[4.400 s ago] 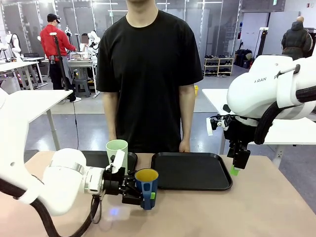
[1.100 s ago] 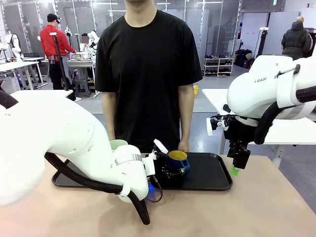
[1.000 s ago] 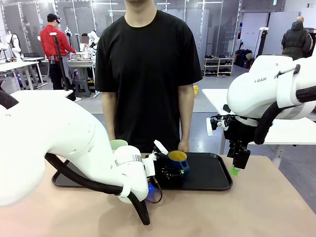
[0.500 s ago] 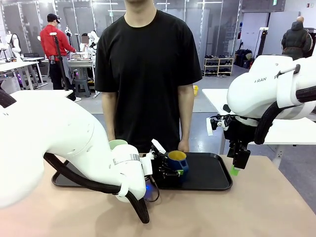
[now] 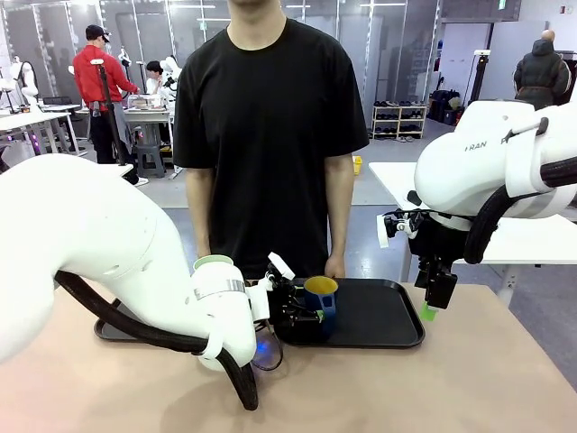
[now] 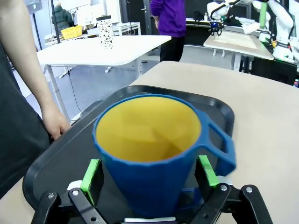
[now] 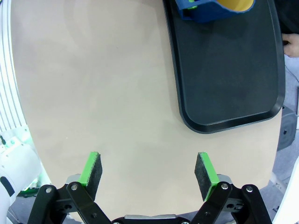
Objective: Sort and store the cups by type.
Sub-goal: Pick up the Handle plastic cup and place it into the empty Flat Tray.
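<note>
Left claw [image 5: 306,307] backed off, spread beside blue mug [image 6: 154,149]; tumbler [image 5: 213,263] mostly hidden; right claw [image 7: 148,171] spread.

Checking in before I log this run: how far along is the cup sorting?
Looks done: the blue mug stands upright on the right black tray. In hand: the left gripper is open with its pads either side of the mug. The mint tumbler is partly hidden behind the left arm, so its placement cannot be judged. The right gripper hangs open over bare table.
</note>
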{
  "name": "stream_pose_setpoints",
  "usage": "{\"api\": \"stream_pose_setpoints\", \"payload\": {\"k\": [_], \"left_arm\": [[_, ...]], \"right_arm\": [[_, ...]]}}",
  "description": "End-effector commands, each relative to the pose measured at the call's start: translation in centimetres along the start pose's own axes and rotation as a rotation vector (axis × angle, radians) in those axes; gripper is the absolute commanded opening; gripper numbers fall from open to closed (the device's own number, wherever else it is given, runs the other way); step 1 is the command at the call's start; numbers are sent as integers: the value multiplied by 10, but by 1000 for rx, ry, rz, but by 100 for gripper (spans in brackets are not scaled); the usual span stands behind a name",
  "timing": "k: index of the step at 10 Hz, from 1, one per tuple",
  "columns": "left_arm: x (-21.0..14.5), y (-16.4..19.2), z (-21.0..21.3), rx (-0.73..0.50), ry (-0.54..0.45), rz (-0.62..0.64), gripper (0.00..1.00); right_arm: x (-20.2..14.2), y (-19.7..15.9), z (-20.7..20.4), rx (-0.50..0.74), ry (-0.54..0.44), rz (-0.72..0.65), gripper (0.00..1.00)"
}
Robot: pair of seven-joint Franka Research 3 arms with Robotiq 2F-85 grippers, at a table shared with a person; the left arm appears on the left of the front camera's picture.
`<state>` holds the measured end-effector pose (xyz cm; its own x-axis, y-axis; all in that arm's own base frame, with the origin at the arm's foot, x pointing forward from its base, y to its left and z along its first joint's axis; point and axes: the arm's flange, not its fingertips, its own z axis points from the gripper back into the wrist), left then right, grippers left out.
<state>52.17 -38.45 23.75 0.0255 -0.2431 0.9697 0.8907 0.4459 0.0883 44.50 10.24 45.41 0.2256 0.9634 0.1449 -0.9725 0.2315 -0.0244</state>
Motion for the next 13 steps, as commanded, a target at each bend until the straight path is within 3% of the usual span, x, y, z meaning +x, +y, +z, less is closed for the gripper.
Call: {"api": "stream_pose_setpoints", "payload": {"k": [1, 5, 9, 13], "left_arm": [[-35, -71, 17, 23, -44, -29, 100], [-35, -75, 47, 59, 5, -69, 100], [-26, -76, 94, 70, 153, -119, 100], [-9, -80, 126, 67, 230, -163, 100]], "right_arm": [[-1, 0, 1, -9, 3, 2, 100], [-1, 0, 1, -9, 3, 2, 100], [-1, 0, 1, -9, 3, 2, 100], [-1, 0, 1, -9, 3, 2, 100]]}}
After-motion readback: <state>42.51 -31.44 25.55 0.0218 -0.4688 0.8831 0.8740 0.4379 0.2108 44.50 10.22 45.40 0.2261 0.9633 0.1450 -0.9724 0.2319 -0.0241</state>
